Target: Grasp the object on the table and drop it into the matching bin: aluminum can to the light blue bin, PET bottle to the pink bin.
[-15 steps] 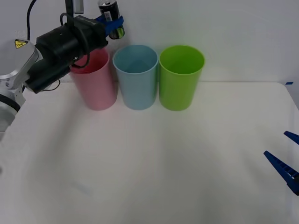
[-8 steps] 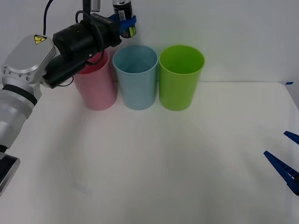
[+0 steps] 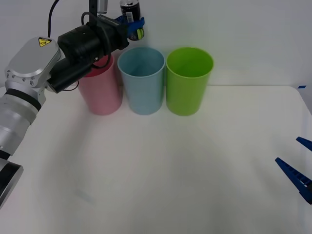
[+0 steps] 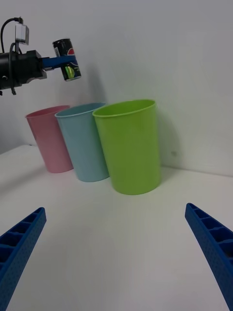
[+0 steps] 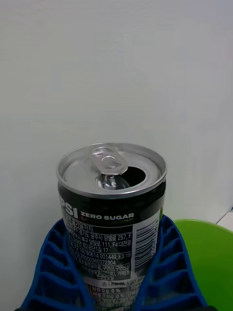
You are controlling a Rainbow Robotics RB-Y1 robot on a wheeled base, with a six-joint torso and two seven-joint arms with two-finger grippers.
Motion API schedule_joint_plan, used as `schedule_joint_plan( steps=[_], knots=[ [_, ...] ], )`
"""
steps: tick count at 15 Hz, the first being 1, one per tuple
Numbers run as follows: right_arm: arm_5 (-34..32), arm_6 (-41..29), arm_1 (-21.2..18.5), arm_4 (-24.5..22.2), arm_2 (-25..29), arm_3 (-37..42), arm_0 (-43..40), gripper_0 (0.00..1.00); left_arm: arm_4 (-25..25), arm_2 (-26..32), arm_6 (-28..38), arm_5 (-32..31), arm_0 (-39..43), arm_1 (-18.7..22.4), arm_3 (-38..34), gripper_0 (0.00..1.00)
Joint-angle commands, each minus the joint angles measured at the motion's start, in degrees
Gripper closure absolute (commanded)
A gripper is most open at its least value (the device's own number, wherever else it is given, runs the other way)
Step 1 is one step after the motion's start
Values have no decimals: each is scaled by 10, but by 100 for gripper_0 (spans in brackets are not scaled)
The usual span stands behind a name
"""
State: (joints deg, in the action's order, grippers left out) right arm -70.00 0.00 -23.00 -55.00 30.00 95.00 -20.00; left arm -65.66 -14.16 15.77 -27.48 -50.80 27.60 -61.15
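My left gripper (image 3: 132, 22) is shut on the aluminum can (image 3: 130, 9), a small dark can with a silver top and a yellow-green patch. It holds the can in the air above the light blue bin (image 3: 142, 80), near that bin's far left rim. In the left wrist view the can (image 5: 112, 214) sits between my blue fingers (image 5: 53, 272), its opened top showing. The right wrist view shows the held can (image 4: 66, 59) above the pink bin (image 4: 50, 138) and the light blue bin (image 4: 83, 141). The pink bin (image 3: 101, 90) stands left of the blue one. My right gripper (image 4: 116, 257) is open, well above the table at its right edge.
A lime green bin (image 3: 188, 80) stands right of the light blue bin, touching it. All three bins line the far side of the white table (image 3: 161, 170). My left arm (image 3: 73, 46) reaches over the pink bin. A white wall stands close behind.
My left gripper has carried the can to the right, from above the pink bin's rim to above the light blue bin. The right arm has not moved.
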Motion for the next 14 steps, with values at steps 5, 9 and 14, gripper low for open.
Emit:
schedule_joint_plan(
  steps=[5,9,14],
  knots=[
    [0,0,0,0,0,0,0,0,2,0,-16,-2,0,0,0,0],
    [0,0,0,0,0,0,0,0,11,0,-18,-2,0,0,0,0],
    [0,0,0,0,0,0,0,0,34,0,-22,-28,4,24,0,0]
  ],
)
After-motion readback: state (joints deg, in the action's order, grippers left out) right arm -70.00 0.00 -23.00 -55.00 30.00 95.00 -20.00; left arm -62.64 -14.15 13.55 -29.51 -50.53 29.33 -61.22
